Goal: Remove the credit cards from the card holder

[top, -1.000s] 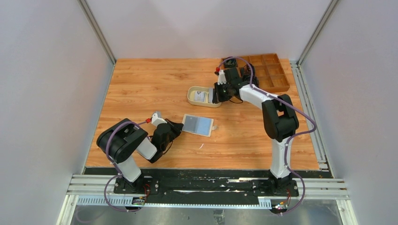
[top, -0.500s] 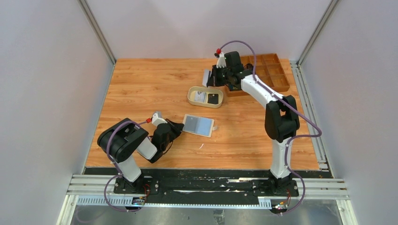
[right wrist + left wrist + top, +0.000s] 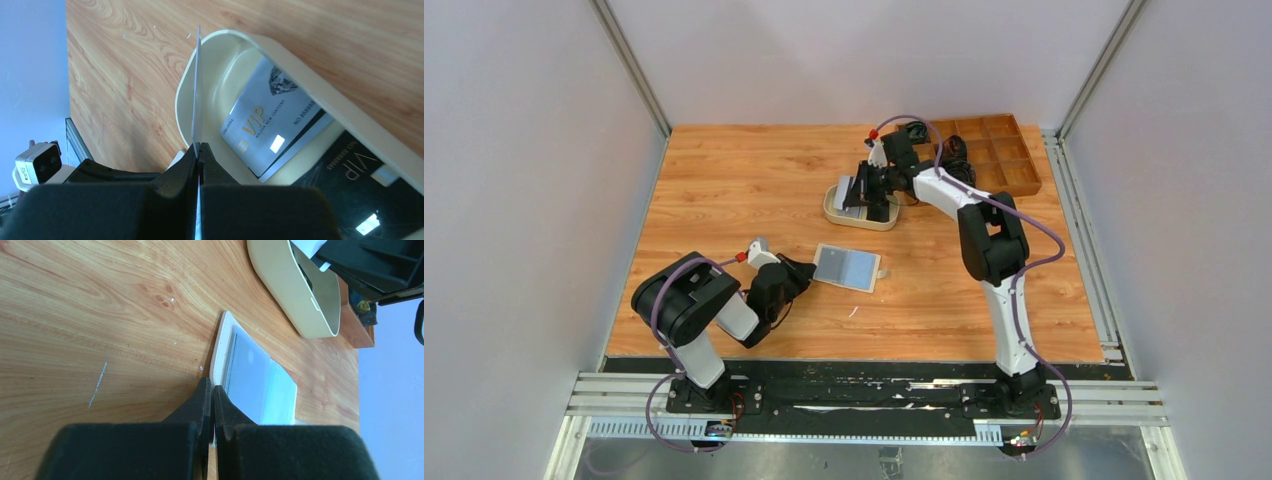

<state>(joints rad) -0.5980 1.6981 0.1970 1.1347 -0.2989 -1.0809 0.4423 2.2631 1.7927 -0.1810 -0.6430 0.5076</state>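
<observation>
Credit cards: a silver card [image 3: 272, 117] and a black card [image 3: 360, 200] lie in the oval beige tray [image 3: 230, 60]. The right gripper [image 3: 198, 147] pinches a white card [image 3: 196, 90] edge-up over the tray's rim. The card holder [image 3: 255, 380] lies open on the table [image 3: 724, 180], with the closed left gripper [image 3: 211, 387] at its edge.

Left end effector [image 3: 212, 389] — jaws together — touches the open card holder [image 3: 252, 377].

- Three cards are counted: one pale card [image 3: 196, 90] seen edge-on, one silver card [image 3: 270, 120] and one black card [image 3: 370, 170]. An edge under the silver card cannot be told apart as a fourth.
- One holder [image 3: 250, 375] is counted.
- One tray [image 3: 310, 90] is counted.
- One box [image 3: 1009, 160] is counted.
- Two grippers are counted: the left gripper [image 3: 212, 390] and the right gripper [image 3: 199, 147].
</observation>
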